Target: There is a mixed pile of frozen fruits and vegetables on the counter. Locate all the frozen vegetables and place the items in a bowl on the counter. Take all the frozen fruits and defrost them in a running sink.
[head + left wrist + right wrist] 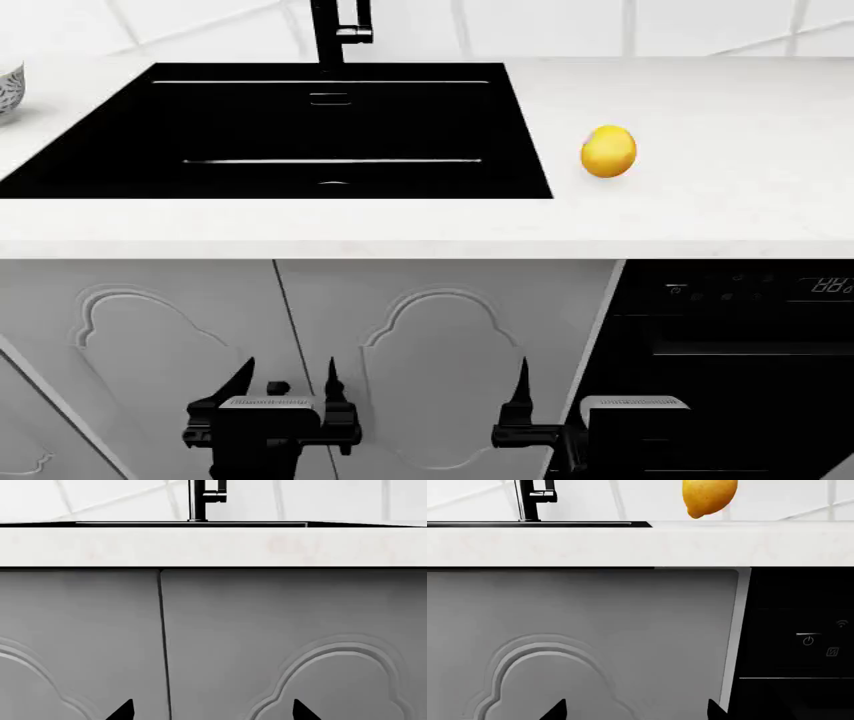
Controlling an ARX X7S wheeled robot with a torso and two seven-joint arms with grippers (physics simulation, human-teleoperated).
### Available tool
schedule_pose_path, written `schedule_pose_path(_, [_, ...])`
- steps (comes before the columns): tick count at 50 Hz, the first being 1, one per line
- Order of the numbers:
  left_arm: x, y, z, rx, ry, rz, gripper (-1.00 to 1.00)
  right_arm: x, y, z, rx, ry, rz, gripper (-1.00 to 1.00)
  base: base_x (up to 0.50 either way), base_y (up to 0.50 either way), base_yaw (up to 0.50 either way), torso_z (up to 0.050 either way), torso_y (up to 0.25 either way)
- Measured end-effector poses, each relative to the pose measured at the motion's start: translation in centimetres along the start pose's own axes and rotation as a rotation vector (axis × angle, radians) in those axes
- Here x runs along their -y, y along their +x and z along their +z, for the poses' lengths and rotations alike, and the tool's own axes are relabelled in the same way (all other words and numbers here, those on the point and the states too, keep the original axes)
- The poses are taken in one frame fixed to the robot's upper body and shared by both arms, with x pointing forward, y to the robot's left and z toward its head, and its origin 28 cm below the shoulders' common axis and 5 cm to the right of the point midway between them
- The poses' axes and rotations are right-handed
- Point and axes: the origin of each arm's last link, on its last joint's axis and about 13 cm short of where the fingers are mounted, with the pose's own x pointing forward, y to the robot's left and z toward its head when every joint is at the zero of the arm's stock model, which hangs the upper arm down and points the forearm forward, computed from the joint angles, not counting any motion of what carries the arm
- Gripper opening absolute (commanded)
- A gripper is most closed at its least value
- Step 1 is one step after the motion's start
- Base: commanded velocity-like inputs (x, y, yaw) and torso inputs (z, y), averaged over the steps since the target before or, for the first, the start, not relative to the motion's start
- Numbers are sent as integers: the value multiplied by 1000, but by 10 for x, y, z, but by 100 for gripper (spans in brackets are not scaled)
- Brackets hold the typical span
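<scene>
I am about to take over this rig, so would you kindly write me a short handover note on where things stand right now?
Left gripper: open, empty, low in front of the grey cabinet doors, below the counter edge.
Right gripper: also open, empty and low.
Small yellow oval lemon: lying on the white marble-look counter, just right of the matte black rectangular sink.
Patterned grey-and-white bowl: only its edge shows at far left.
Mango, cucumber and potato: not in view.
Done: nothing visibly placed; the sink looks empty, and no water is seen at the tall black faucet.
Left: everything, probably starting with the lemon.
</scene>
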Motion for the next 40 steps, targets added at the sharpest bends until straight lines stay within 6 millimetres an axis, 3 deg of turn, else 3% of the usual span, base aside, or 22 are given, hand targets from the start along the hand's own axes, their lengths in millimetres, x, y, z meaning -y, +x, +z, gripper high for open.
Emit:
schedule_pose_path(19, [0, 1, 0, -1, -12, -8, 100, -1, 0, 1, 10, 6, 4, 100, 0, 0, 0, 0, 0])
schedule_pose_path(40, [0, 1, 1, -3, -28, -9, 100, -1, 0, 1, 8, 8, 6, 100, 0, -491, 0, 0, 0])
